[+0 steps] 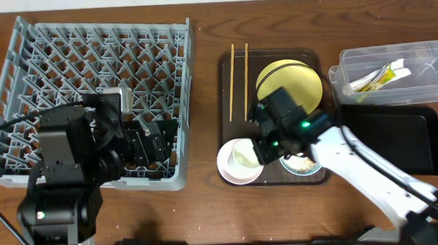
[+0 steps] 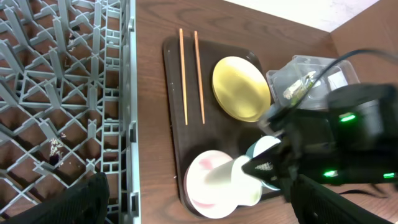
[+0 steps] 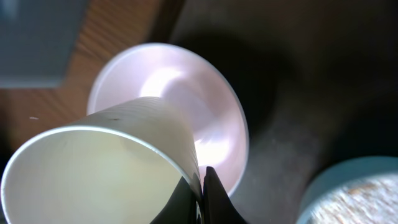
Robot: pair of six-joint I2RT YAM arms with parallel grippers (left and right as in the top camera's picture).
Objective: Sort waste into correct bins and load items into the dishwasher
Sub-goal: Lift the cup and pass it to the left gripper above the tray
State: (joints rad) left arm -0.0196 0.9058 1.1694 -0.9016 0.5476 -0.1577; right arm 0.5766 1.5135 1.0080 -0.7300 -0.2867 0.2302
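My right gripper (image 1: 265, 146) (image 3: 203, 190) is shut on the rim of the small white cup (image 1: 245, 156) (image 3: 93, 168), one finger inside and one outside. It holds the cup tilted over the white bowl (image 1: 232, 165) (image 3: 205, 106). The light-blue bowl (image 1: 300, 163) (image 3: 354, 193) with pale crumbs sits just to the right. The yellow plate (image 1: 292, 81) (image 2: 241, 88) lies at the back of the brown tray. The green-and-yellow wrapper (image 1: 378, 79) lies in the clear tub (image 1: 427, 89). My left gripper (image 1: 149, 141) (image 2: 202, 214) hangs open at the right edge of the grey dish rack (image 1: 88, 54) (image 2: 62, 93).
Two chopsticks (image 1: 239, 80) (image 2: 189, 74) lie side by side on the dark-brown serving tray (image 1: 227, 66). A shallow black tray (image 1: 400, 139) sits in front of the clear tub at the right. Bare wooden table shows between rack and serving tray.
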